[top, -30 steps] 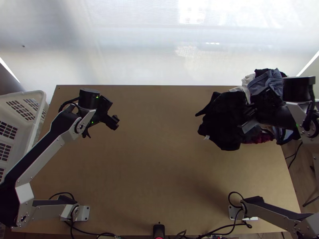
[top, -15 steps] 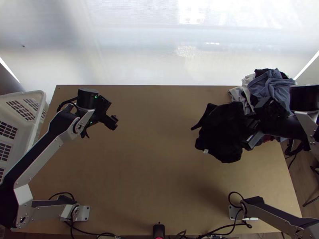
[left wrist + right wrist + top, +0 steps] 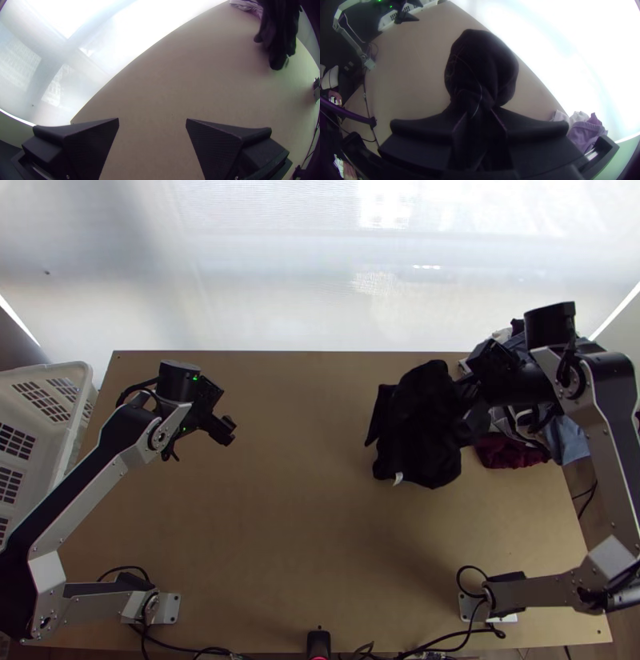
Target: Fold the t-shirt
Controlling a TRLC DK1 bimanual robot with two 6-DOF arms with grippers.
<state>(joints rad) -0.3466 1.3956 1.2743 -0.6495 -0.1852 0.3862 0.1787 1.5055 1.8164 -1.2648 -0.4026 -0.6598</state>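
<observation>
One black t-shirt [image 3: 420,428] hangs bunched, grasped by the right gripper [image 3: 466,404], well apart from the unclenched left gripper [image 3: 198,442].

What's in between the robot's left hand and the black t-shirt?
Just bare wooden table! The top view shows nothing lying between the left hand and the black t-shirt.

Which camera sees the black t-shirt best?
The top view: it shows most of the black t-shirt, bunched, plus its white tag. The left wrist view shows it far off, partly cut off. The right wrist view shows it close up, gripped by the right claw.
</observation>
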